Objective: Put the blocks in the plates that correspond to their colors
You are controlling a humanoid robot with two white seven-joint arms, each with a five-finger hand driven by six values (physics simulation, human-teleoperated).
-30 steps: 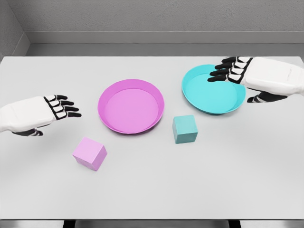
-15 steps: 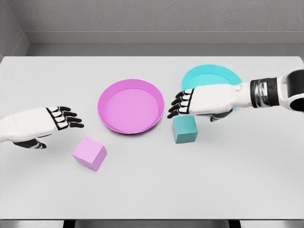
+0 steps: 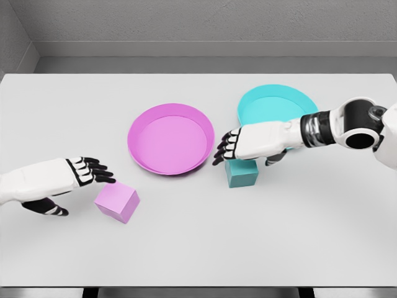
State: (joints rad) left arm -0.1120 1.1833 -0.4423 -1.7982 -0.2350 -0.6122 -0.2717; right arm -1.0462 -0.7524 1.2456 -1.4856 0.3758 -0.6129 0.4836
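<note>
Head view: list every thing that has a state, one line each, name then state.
pink plate: empty, flat on the table.
cyan plate: empty, partly hidden by the right arm.
pink block: on the table, ungrasped.
teal block: on the table, under the right hand.
left hand: open, beside the pink block.
right hand: open, above the teal block.

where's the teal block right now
In the head view the teal block sits on the table right of centre, just below the right hand, between the pink plate and cyan plate.

pink block (image 3: 117,200) and teal block (image 3: 242,173) lie before pink plate (image 3: 170,138), cyan plate (image 3: 267,104).
</note>
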